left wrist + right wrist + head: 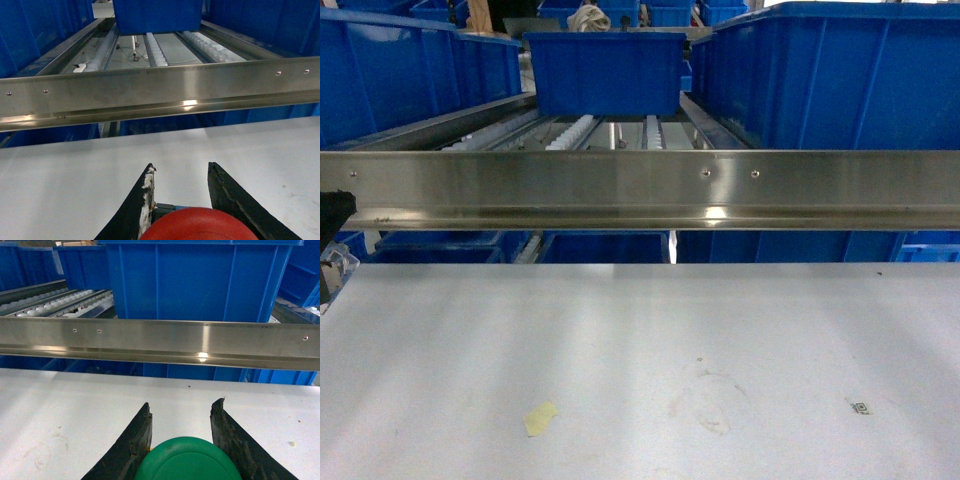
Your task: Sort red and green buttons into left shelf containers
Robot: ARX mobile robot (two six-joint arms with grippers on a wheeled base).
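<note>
A red button (197,225) sits pinched between the two black fingers (231,200) of the left gripper (181,172), its cap at their base. A green button (187,460) is gripped the same way by the right gripper (181,410), between its fingers (132,440). Below and ahead of both sets of fingertips lies the white table (640,340). Beyond that runs a steel rail (640,185), then roller tracks (155,47) and blue bins (605,72). A yellowish tape scrap (541,418) lies on the table.
</note>
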